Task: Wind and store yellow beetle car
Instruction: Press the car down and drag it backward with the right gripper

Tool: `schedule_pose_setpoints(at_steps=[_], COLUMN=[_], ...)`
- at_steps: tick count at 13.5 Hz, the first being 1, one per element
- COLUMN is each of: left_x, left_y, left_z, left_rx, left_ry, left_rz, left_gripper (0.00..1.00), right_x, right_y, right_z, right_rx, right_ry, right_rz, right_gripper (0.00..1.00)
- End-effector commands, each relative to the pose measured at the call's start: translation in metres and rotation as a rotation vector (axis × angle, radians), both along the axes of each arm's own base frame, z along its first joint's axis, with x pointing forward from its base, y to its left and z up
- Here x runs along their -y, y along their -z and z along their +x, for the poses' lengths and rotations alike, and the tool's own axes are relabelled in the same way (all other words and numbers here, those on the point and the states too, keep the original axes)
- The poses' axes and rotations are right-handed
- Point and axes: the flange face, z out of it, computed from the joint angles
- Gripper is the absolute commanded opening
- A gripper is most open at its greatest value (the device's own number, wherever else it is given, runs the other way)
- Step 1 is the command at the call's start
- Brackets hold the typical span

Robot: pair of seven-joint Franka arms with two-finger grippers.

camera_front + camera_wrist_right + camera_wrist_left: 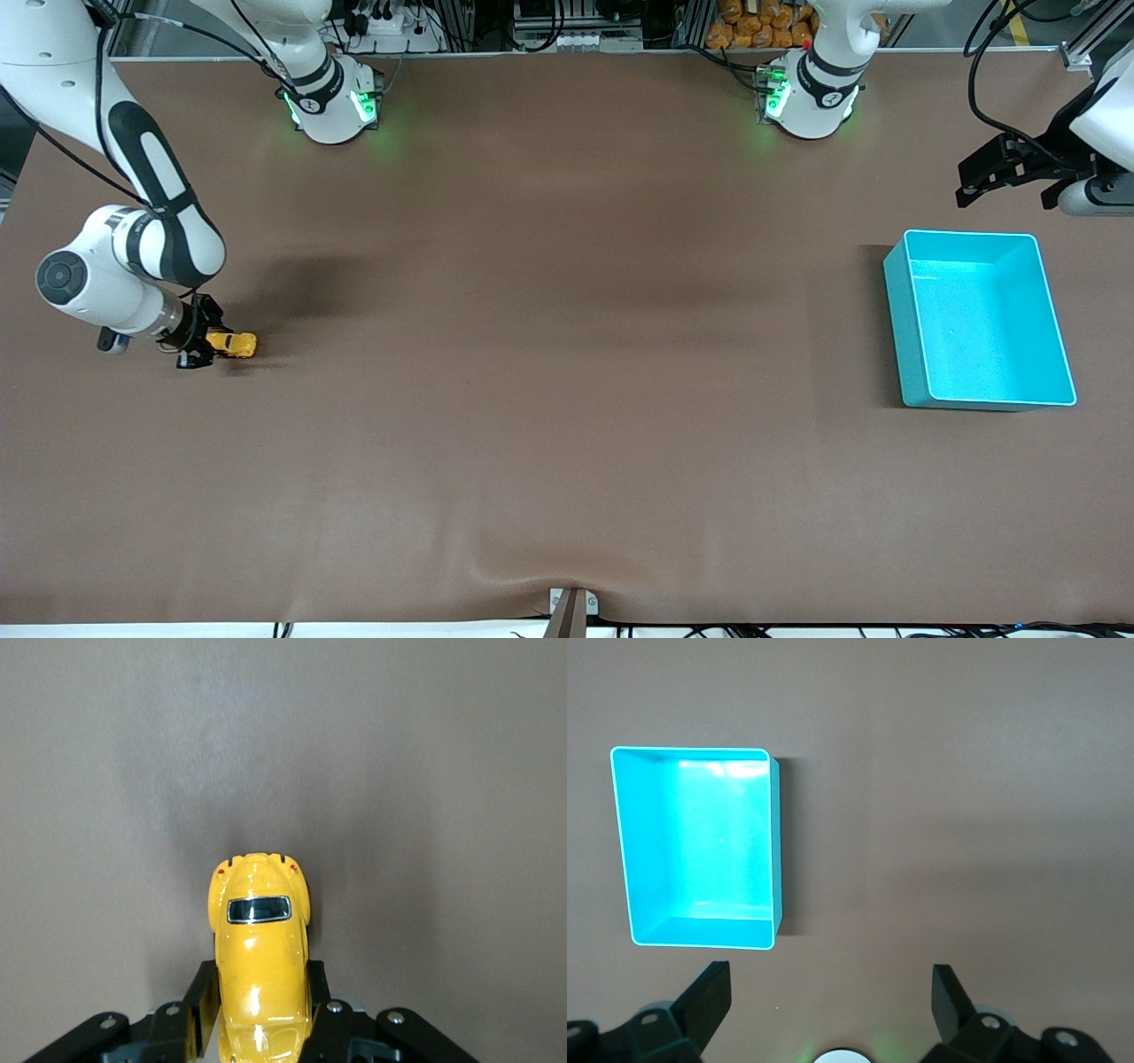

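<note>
Right pincer (211,344): I have it low at the right arm's end of the tabletop (549,425), clamped on the yellow beetle car (234,344); my right wrist view shows a finger (202,999) pressed to each flank, the car's rounded end with its dark window jutting out past the fingertips over the brown surface

Left pincer (1010,182): waiting in the air at the left arm's end, jaws spread wide, nothing between them

Cyan bin (904,310): on the tabletop near the left pincer, well apart from the car; my left wrist view shows bare floor and walls inside
</note>
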Motion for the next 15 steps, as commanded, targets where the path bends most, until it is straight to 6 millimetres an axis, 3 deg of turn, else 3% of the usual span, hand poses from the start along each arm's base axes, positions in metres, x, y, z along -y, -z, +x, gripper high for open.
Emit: schedule_pose_setpoints(at_steps=[1, 6, 7, 15], left_x=[-0.001, -0.001, -0.001, -0.002], left_y=[-0.008, -0.008, -0.008, -0.008], left_z=[-0.005, -0.005, -0.004, -0.004], left_rx=[0.018, 0.018, 0.018, 0.018], left_ry=[0.007, 0.007, 0.006, 0.006], left_rz=[-0.024, -0.024, -0.024, -0.022], left_gripper=[1.0, 1.0, 1.0, 1.0], right_x=[0.028, 0.047, 0.059, 0.095], right_y=[0.028, 0.033, 0.036, 0.031], right_z=[-0.007, -0.007, -0.01, -0.015], right_rx=[-0.027, -0.012, -0.013, -0.004], right_ry=[-0.032, -0.066, -0.07, -0.067], right_rz=[-0.001, -0.004, -0.003, -0.019], right_gripper=[0.2, 0.2, 0.19, 0.16])
